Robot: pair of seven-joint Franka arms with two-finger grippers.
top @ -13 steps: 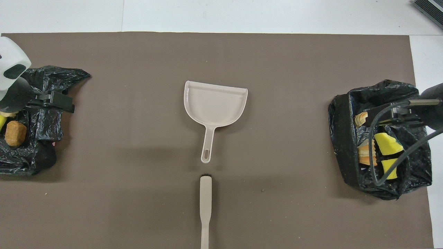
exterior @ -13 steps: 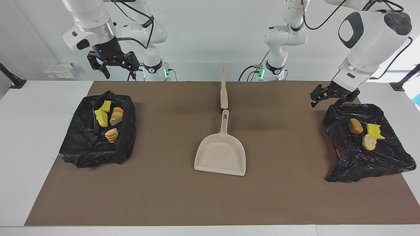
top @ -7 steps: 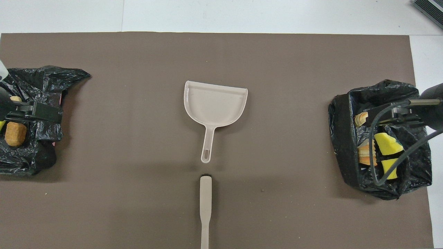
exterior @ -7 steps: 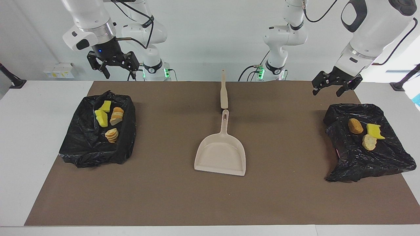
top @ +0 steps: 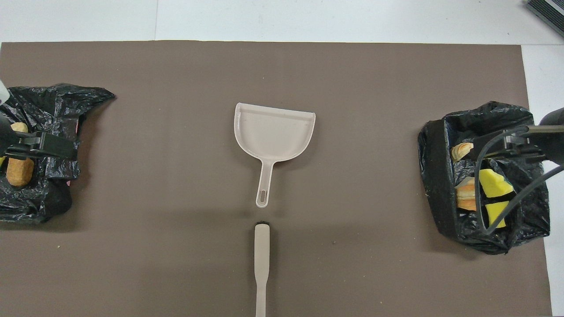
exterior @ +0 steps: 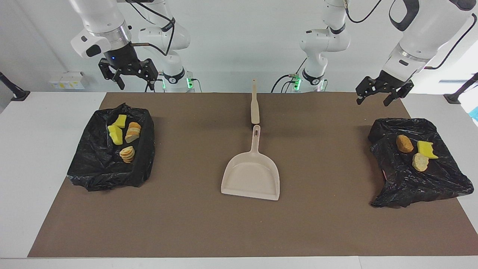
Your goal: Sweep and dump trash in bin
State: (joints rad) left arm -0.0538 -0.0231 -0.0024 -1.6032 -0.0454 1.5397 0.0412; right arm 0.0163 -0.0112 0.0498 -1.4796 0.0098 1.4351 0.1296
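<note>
The trash lies in two places. Yellow sponge chunks (exterior: 115, 134) and bread lumps (exterior: 133, 132) sit in a black-bagged bin (exterior: 145, 149) at the right arm's end. A brown lump (exterior: 404, 143), a yellow chunk (exterior: 425, 148) and a tan lump (exterior: 420, 162) rest on a crumpled black bag (exterior: 422, 183) at the left arm's end. The beige dustpan (exterior: 251, 175) lies mid-table, holding nothing. Its brush (exterior: 255, 104) lies nearer the robots. My right gripper (exterior: 136, 86) hangs open high over the bin (top: 440, 176). My left gripper (exterior: 373, 101) hangs open over the bag (top: 57, 101).
A brown mat (exterior: 194, 224) covers the table, with white tabletop (exterior: 33, 168) showing at both ends. The dustpan (top: 273, 136) and the brush (top: 261, 264) lie in line, the dustpan's handle toward the brush's head. A cable (top: 506, 207) from the right arm loops over the bin.
My left gripper has risen a little from high above the black bag and drawn back toward the robots, still open. The right gripper has barely shifted. Nothing on the table has moved.
</note>
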